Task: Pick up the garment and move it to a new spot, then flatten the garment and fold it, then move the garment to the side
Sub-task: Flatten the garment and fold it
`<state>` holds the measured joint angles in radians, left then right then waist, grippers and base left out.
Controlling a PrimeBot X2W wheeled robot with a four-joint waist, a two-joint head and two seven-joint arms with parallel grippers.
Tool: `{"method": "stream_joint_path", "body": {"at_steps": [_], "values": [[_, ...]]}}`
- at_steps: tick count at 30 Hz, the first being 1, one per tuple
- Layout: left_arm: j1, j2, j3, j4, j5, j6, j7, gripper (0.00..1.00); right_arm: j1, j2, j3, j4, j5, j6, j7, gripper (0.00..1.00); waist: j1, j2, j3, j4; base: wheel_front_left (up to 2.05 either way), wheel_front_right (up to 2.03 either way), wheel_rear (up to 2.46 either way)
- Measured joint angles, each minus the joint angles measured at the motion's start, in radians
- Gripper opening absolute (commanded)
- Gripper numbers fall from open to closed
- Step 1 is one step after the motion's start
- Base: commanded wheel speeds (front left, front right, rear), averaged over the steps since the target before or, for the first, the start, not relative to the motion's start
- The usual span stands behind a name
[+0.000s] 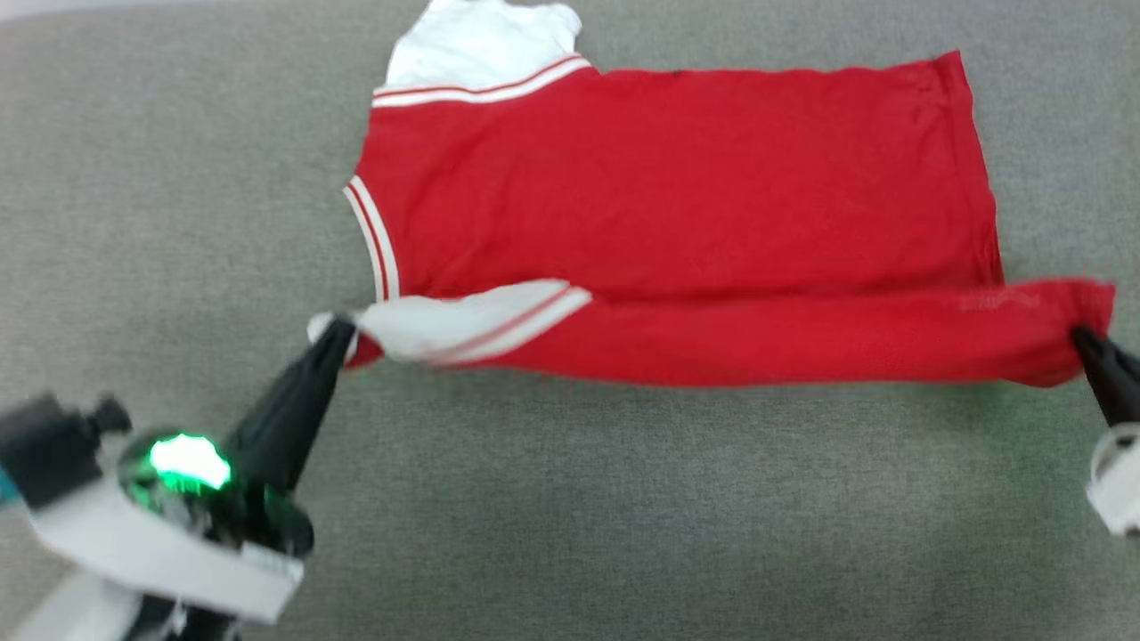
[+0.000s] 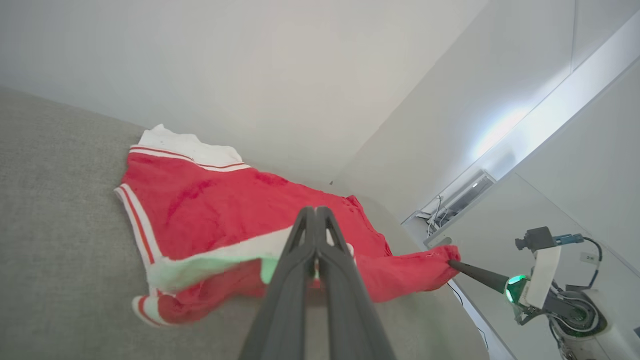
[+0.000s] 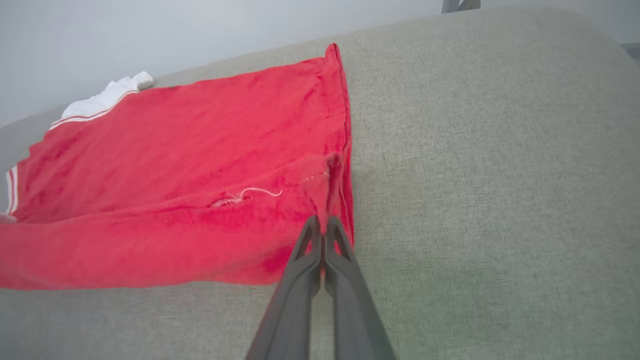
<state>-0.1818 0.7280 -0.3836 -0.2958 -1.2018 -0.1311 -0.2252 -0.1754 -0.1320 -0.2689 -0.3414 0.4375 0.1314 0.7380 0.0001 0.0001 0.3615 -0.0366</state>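
On the grey fabric surface [image 1: 623, 516], the garment [image 1: 677, 178] lies spread out with its red body flat, its striped neck trim toward the robot's left and its hem toward the right. Its near edge is lifted and pulled into a line between the two arms (a faint shadow runs beneath it). The left end effector [image 1: 338, 328] is clamped on the cloth at the near white sleeve [image 1: 463, 325]. The right end effector [image 1: 1079, 334] is clamped on the red hem corner. The far white sleeve [image 1: 481, 40] lies crumpled at the far edge.
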Motion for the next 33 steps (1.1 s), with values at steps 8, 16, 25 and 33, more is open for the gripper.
{"method": "stream_joint_path", "body": {"at_steps": [8,16,25,33], "values": [[-0.226,-0.019,-0.049,0.182,-0.077,0.000,0.013,0.00,-0.163,-0.029,0.041,0.163,-0.037,0.000,-0.044,0.00,-0.0001,0.0000,0.074,-0.009,0.00,0.00,0.00],[-0.321,-0.047,-0.110,0.420,-0.009,0.000,-0.021,0.00,-0.209,-0.028,0.080,0.270,-0.069,0.000,-0.123,0.00,0.0000,0.0000,0.153,-0.007,0.00,0.00,0.00],[-0.376,-0.068,-0.165,0.524,0.065,-0.001,-0.040,0.27,-0.246,-0.046,0.117,0.329,-0.077,0.000,-0.193,0.00,0.0000,0.0000,0.175,0.001,0.00,0.00,0.00],[-0.375,-0.005,-0.203,0.495,0.116,0.000,-0.039,1.00,-0.215,-0.085,0.133,0.336,-0.086,0.000,-0.268,1.00,0.0000,0.0000,0.116,0.016,0.00,0.00,0.00]]}}
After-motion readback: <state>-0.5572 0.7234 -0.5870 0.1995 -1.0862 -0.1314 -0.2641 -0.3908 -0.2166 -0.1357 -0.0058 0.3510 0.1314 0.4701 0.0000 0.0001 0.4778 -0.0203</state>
